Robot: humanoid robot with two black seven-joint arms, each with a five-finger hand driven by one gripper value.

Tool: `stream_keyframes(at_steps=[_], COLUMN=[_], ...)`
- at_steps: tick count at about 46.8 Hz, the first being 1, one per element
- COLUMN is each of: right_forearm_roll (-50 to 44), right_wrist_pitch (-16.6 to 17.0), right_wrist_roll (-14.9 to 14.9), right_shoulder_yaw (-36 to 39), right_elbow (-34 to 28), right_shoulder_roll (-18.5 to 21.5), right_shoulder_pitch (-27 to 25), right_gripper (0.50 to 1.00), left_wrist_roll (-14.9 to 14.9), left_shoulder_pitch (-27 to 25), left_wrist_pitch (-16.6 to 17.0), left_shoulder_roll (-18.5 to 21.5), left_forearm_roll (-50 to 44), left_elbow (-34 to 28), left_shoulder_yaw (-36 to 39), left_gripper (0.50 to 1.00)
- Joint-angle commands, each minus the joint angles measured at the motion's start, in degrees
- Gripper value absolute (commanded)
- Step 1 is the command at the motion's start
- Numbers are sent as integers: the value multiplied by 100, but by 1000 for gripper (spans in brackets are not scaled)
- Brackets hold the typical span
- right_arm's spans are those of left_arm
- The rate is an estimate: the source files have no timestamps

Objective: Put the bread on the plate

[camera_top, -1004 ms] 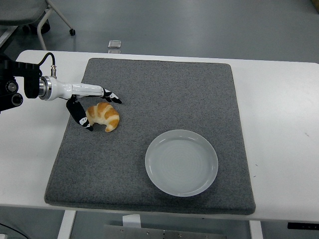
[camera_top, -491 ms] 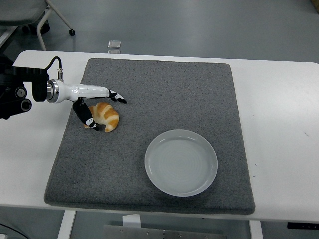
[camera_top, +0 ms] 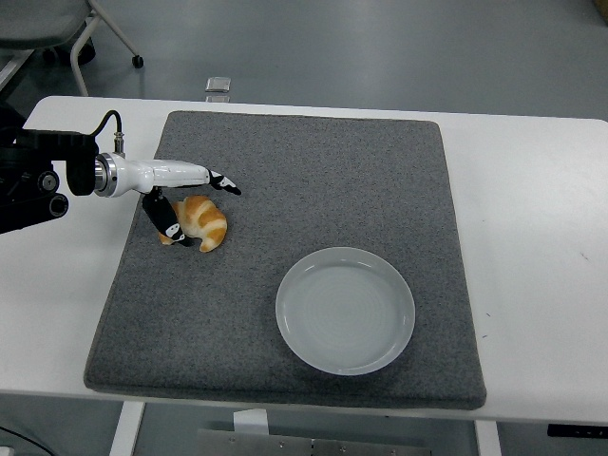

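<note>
A golden croissant lies on the left part of the grey mat. My left hand reaches in from the left edge and straddles it. The white fingers stretch past the croissant's far side, and the thumb presses against its near-left end. The fingers are wide open around the bread, which still rests on the mat. The empty white plate sits to the right and nearer to me, well apart from the hand. My right arm is out of view.
The mat covers most of the white table. A small grey object lies on the floor beyond the table's far edge, and a chair base stands at the top left.
My left hand has slid right over the croissant. The thumb is still at the croissant's near-left end. The croissant has barely shifted.
</note>
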Motion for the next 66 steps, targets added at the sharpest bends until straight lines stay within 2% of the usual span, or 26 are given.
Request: stream_keyframes(at_steps=[1,15,21,37,40,44,48,55,58,66], right_forearm_roll=[0,0,0,0,0,0,0,0,0,0], right_wrist_pitch=[2,2,2,2,2,2,2,-6,-6,2], right_wrist_roll=[0,0,0,0,0,0,0,0,0,0], right_shoulder_yaw=[0,0,0,0,0,0,0,0,0,0], right_elbow=[0,0,0,0,0,0,0,0,0,0], right_shoulder_roll=[0,0,0,0,0,0,0,0,0,0], right_shoulder_pitch=[-3,-3,-3,-3,6,-3,-2,-2,-2,6], right_gripper=[932,930,932,930,930,930,930,930,930,930], left_wrist_roll=[0,0,0,0,0,0,0,0,-9,-9], left_shoulder_pitch=[9,106,106,106,106,89,80,71,71,89], left_wrist_pitch=[17,35,105,210,263,316,403,571,571,606], left_shoulder_roll=[-54,-72,-72,-107,-107,-107,-116,-116,-116,-125], left_forearm_roll=[1,88,159,413,510,633,669,704,704,721], left_elbow=[62,71,80,159,167,185,211,246,264,264], left_shoulder_yaw=[-1,8,8,8,8,8,-1,-1,-10,-10], left_gripper=[999,981,943,726,652,621,561,533,500,500])
